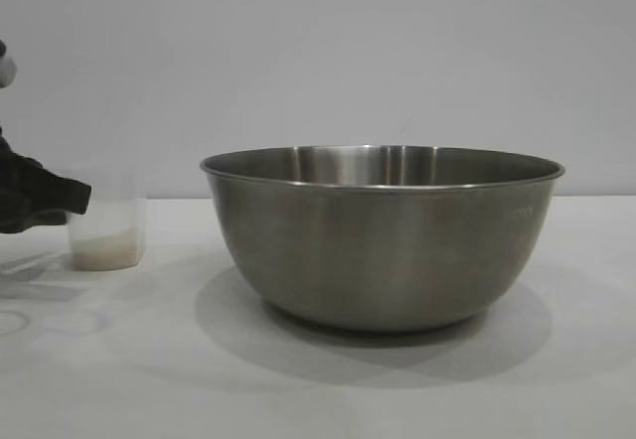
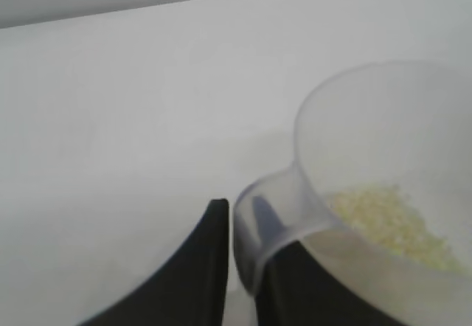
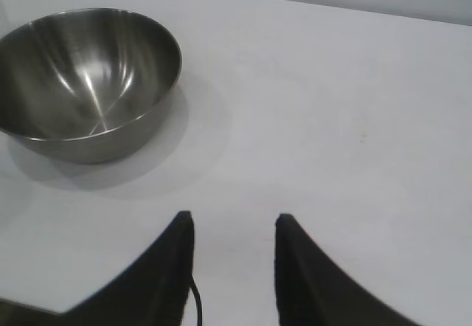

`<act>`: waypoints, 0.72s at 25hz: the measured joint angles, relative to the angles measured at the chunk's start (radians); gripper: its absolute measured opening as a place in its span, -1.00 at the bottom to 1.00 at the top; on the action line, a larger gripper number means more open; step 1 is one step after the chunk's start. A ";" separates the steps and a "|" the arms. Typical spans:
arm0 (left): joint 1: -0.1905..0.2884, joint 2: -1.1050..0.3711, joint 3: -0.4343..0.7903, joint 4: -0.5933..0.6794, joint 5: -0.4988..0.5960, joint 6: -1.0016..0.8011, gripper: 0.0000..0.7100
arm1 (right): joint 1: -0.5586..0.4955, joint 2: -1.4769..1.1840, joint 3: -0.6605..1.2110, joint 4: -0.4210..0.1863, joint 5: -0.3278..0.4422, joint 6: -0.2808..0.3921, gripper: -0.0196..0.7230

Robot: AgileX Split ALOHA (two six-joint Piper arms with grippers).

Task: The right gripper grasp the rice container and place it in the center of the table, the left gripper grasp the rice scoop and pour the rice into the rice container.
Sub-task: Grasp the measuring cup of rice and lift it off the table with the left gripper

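Note:
The rice container [image 1: 383, 240], a large steel bowl, stands on the white table [image 1: 119, 379] at the middle; it also shows in the right wrist view [image 3: 88, 75], empty. The rice scoop [image 1: 107, 230], a small translucent cup, stands on the table to the bowl's left with rice [image 1: 102, 250] in its bottom. My left gripper [image 1: 70, 201] is at the scoop's left side. In the left wrist view the left gripper [image 2: 240, 208] is shut on the handle of the scoop [image 2: 369, 193], and the rice [image 2: 391, 223] lies inside. My right gripper [image 3: 234, 219] is open and empty over bare table, apart from the bowl.
A plain grey wall runs behind the table. The right arm is outside the exterior view. White tabletop lies in front of the bowl and to its right.

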 joint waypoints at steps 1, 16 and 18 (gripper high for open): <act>0.000 0.000 0.000 0.000 0.000 0.000 -1.00 | 0.000 0.000 0.000 0.000 0.000 0.000 -0.36; 0.000 -0.034 0.000 0.002 0.000 0.000 -0.89 | 0.000 0.000 0.000 0.000 0.000 0.000 -0.36; 0.000 -0.045 0.000 0.002 0.000 0.000 -1.00 | 0.000 0.000 0.000 0.000 0.000 0.000 -0.36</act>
